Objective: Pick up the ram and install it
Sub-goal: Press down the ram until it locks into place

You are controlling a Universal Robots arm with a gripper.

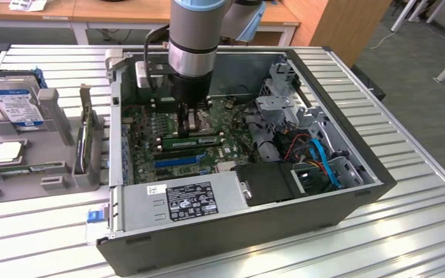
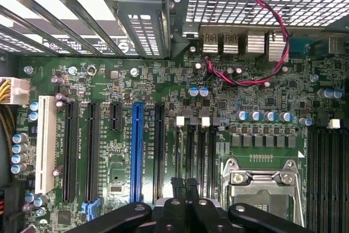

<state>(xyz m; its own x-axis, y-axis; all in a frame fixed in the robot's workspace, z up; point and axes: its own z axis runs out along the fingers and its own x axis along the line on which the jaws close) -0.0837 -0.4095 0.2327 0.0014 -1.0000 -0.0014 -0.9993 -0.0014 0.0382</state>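
Observation:
The ram (image 1: 192, 141), a thin green stick with dark chips, stands on edge along a memory slot between the CPU socket (image 1: 201, 123) and the long blue slot (image 1: 180, 158) inside the open PC case (image 1: 338, 116). My gripper (image 1: 190, 118) hangs just over it, reaching down into the case. In the wrist view the gripper (image 2: 184, 183) is shut, fingertips pressed together with nothing visible between them. It sits over the black memory slots (image 2: 195, 151) next to the CPU socket (image 2: 262, 189) and right of the blue slot (image 2: 136, 151).
A grey holder (image 1: 53, 174) at the exterior view's left carries a hard drive (image 1: 14, 101), a CPU chip (image 1: 6, 152) and a dark expansion card (image 1: 90, 139). The power supply (image 1: 188, 200), drive cage (image 1: 284, 110) and blue cables (image 1: 327, 165) crowd the case. A red wire (image 2: 256, 9) loops near the rear ports.

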